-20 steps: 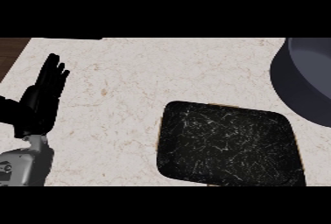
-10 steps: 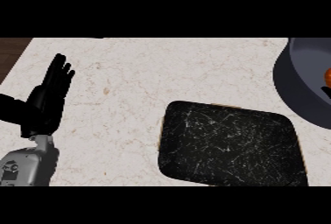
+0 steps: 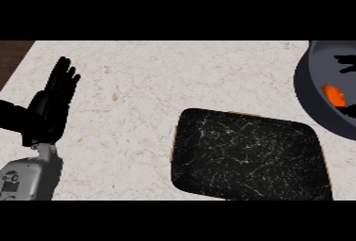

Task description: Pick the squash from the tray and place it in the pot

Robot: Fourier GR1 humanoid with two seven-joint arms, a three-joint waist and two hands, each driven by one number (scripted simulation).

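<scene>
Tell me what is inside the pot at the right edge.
Inside the pot sits an orange piece, apparently the squash. Black fingers of the right hand show above and below it. The rest of the pot's inside is cut off by the view's edge.

The counter (image 3: 173, 75) looks like pale speckled stone, smooth and matt, with a strip of dark wood (image 3: 12, 54) at its left edge. The tray (image 3: 246, 160) is black with fine white scratch-like veining, faintly glossy. The pot (image 3: 313, 94) looks like dull grey metal. The squash (image 3: 334, 95) is smooth orange. The left hand (image 3: 49, 110) is matt black, its forearm (image 3: 28, 176) grey, plastic-like.
</scene>
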